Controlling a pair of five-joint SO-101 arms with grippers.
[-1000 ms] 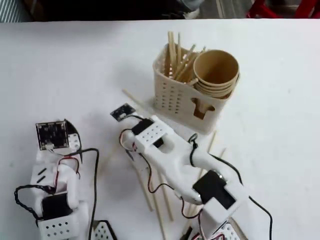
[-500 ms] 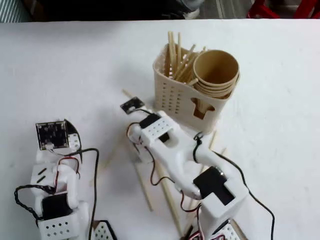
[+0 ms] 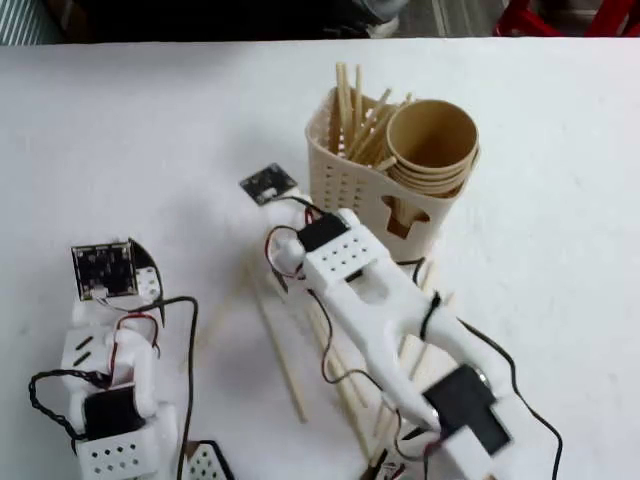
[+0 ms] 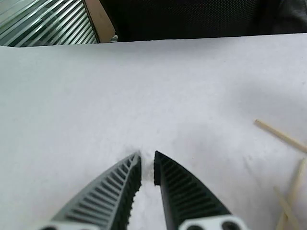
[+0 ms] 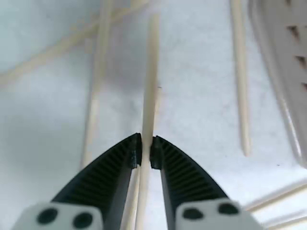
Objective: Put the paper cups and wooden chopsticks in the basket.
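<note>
Pinching one chopstick at the very tips of the right gripper, jaws clamped on it, low beside the basket, and risking it pivoting or slipping loose when lifted, or snagging neighbouring sticks; holding the left gripper with jaws together on nothing.

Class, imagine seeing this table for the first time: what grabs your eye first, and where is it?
The cream basket at the table's far side stands out, holding stacked paper cups and upright chopsticks. Nearer, the right gripper is shut on one chopstick, among several loose chopsticks lying on the white table.
</note>
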